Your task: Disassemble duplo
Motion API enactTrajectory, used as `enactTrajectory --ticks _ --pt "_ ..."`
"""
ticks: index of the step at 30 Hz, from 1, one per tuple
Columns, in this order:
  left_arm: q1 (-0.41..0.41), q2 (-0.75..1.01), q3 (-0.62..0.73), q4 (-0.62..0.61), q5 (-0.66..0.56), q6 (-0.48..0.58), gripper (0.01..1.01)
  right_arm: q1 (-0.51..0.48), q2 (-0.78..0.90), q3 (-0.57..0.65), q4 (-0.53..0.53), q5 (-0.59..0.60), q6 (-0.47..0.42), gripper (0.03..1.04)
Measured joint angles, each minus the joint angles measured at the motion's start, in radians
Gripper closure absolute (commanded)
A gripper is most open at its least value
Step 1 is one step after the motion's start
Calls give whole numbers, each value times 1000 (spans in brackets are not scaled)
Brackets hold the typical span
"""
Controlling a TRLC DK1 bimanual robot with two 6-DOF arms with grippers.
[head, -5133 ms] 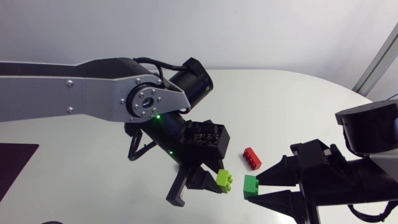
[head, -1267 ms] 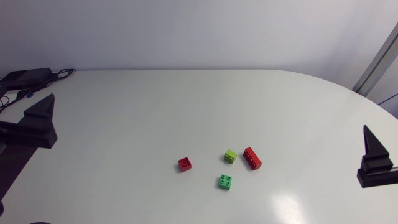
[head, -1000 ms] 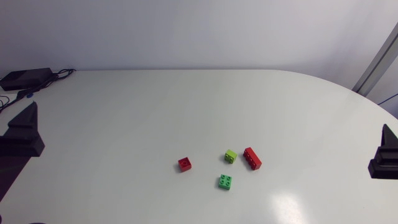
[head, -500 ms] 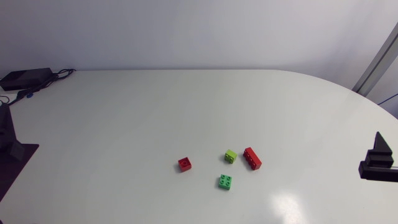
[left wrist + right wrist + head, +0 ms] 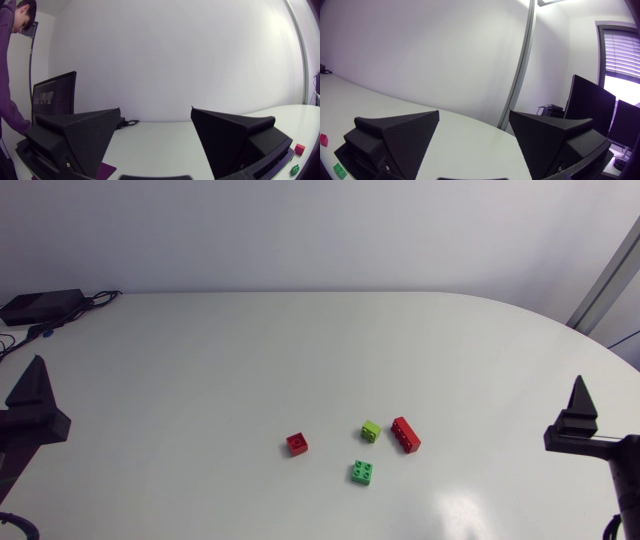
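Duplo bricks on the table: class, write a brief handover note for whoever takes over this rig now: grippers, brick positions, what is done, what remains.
Left gripper: open, empty, at the left edge of the table.
Right gripper: open, empty, at the right edge.
Bricks, near the table's middle: small red brick alone; lime brick close beside the long red brick; green brick apart from them.
Done: no brick sits on another.
Left: apparently nothing; check that the lime and long red bricks are not joined.

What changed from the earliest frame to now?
The left pincer let go of the lime brick, the right pincer of the green brick; both drew back to the table's sides, open. A small red brick now shows. The long red brick stayed put.
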Motion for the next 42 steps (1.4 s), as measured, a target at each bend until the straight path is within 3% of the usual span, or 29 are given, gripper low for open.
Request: enactTrajectory --ticks 6,10,15,20,32,42 --pt "37 -1 -74 121 48 -38 49 57 0 -77 174 -1 -47 61" --pt "39 -1 -120 182 161 -11 49 145 0 -100 207 -3 -93 62" --pt "40 -1 -148 219 245 3 49 231 0 -100 224 -17 -86 62" --pt "42 -1 -193 251 318 20 49 232 0 -100 197 -42 -51 62" --pt "112 -2 -201 95 326 53 49 190 0 -100 16 -76 -22 62" --pt "186 -2 -201 43 330 21 49 182 0 -100 -3 -148 18 62"
